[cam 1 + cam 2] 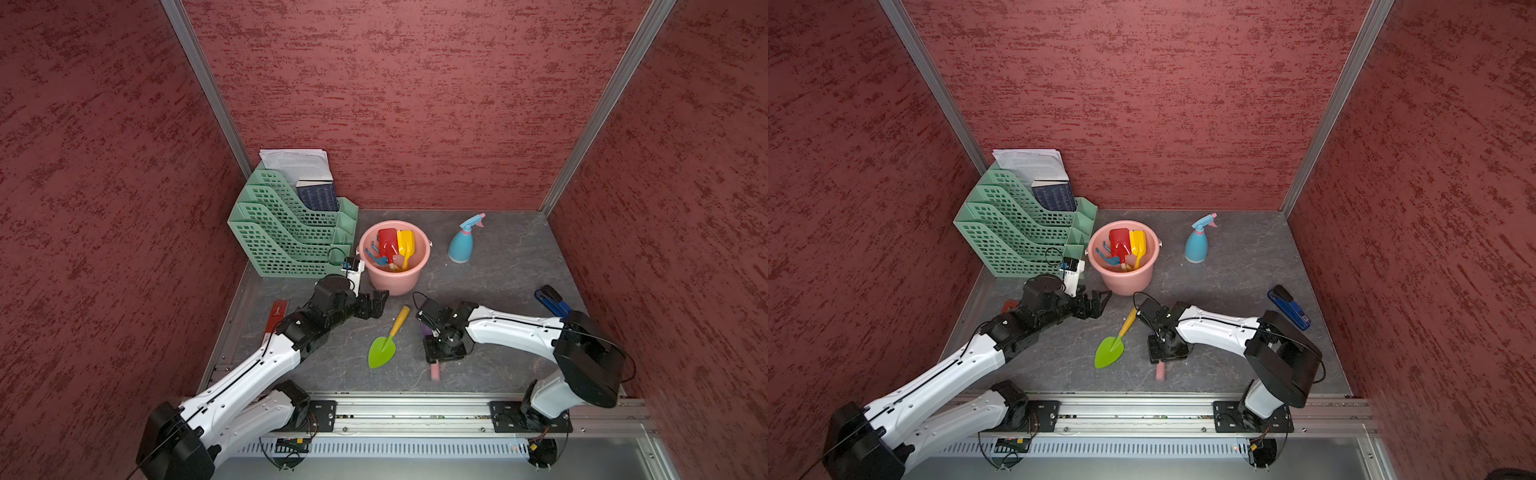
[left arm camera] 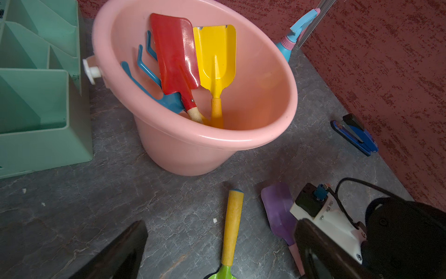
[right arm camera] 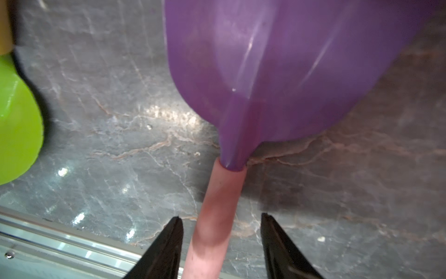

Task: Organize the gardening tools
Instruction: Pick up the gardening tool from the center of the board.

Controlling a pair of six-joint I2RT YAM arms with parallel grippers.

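Gardening tools: half in the bucket [image 1: 395,286], half out on the tabletop [image 1: 498,291]

Our right hand [image 3: 220,215] sits low over the purple shovel [image 3: 277,60]. Its two fingers [image 3: 169,241] stand either side of the pink handle [image 3: 222,193] with a gap showing on each side, so it is partly open and, as far as we can see, grips nothing. The shovel lies on the tabletop near the front rail. Just beside it lies the green trowel [image 1: 382,351], its yellow handle pointing toward the bucket. Our left hand [image 1: 376,305] hangs wide open and empty just in front of the bucket, touching nothing.

Inside the bucket we count three tools, blades up and handles down: the red shovel [image 1: 387,241], the yellow shovel [image 1: 406,243] and the blue rake [image 1: 376,257]. The spray bottle [image 1: 461,245] stands upright on the tabletop near the back wall, apart from the bucket.

We take the bucket to be where the tools are gathered. On that reading we are about halfway: three are stowed, and the purple shovel, the green trowel and the spray bottle are left. The purple shovel looks to be the one in hand, with the grip not yet made. We judge the stapler [image 1: 550,301] and the red strip [image 1: 277,313] to be no part of the job.
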